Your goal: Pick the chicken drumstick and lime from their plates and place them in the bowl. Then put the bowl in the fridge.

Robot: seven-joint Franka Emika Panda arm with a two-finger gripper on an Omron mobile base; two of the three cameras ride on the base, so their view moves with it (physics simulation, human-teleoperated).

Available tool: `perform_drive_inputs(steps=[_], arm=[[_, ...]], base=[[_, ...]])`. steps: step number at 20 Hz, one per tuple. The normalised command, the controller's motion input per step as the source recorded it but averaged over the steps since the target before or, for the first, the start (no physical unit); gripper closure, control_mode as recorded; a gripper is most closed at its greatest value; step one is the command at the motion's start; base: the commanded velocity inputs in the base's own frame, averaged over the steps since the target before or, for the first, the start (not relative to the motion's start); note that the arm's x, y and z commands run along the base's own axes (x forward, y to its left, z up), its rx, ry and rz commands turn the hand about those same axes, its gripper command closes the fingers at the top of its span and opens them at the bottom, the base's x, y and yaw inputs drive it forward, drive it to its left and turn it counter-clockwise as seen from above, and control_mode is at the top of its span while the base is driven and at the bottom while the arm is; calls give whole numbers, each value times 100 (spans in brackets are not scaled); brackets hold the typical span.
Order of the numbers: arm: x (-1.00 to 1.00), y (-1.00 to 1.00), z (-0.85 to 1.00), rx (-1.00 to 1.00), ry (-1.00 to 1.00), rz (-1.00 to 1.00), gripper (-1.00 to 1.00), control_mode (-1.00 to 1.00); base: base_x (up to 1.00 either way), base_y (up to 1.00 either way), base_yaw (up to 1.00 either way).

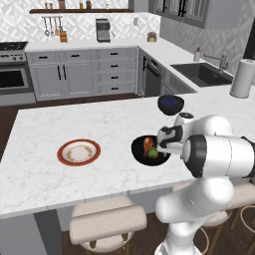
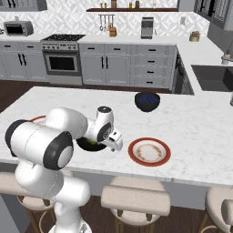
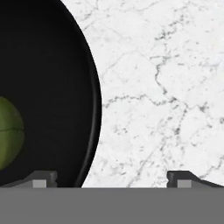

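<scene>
The black bowl (image 1: 138, 148) stands on the island counter with the chicken drumstick (image 1: 147, 144) and the lime (image 1: 153, 154) lying inside it. My gripper (image 3: 111, 179) hangs low and open over the bowl's right rim (image 3: 94, 109), one fingertip (image 3: 43, 178) above the bowl's inside and the other over bare marble. The lime (image 3: 8, 131) lies at the left edge of the hand view. One plate (image 1: 78, 152) sits bare to the bowl's left, and from the other side it is the plate (image 2: 149, 151) right of my hand (image 2: 114, 140). The fridge is out of view.
A smaller black bowl (image 1: 171, 103) stands behind the larger one. A second plate (image 2: 38, 119) peeks out behind my arm. Padded stools (image 1: 107, 224) line the island's near edge. A sink (image 1: 201, 73) and a paper towel roll (image 1: 243, 78) are at the far right.
</scene>
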Motion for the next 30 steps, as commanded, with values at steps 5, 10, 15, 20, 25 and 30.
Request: perform_drive_inputs(steps=[5,10,15,20,25,30], arm=[[10,2,-9,0,-1,0,-100,-100],[13,2,-10,0,0,0,-100,-100],[1,8,-30,0,0,0,100,-100],[4,2,-16,7,-1,0,100,-100],[-4,-2,32,6,0,0,100,-100],[-21,-4,45,3,0,0,100,-100]], base=[[0,0,0],[0,0,0],[0,0,0],[0,0,0],[0,0,0],[0,0,0]])
